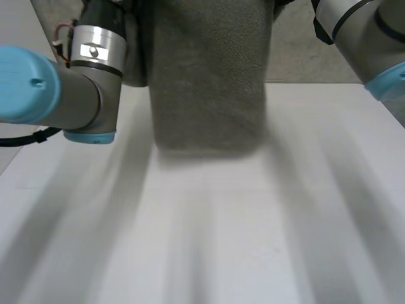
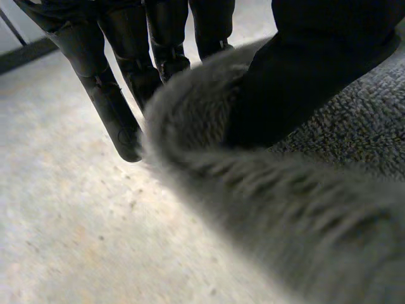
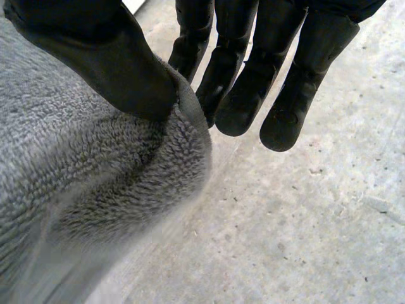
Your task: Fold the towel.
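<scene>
Left hand [image 2: 316, 69] and right hand [image 3: 95, 57] are each pinching the towel [image 1: 209, 82] between thumb and fingers. It's hanging below them, fold not yet laid.

We see a white tabletop [image 1: 253, 240], smooth and softly shaded, and past its far edge a dull grey-beige surface [image 1: 297, 60].

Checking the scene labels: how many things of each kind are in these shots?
towel: 1, grey
robot hand: 2, left robot hand and right robot hand, each pinching the towel
table: 1, white
Total: 4
</scene>
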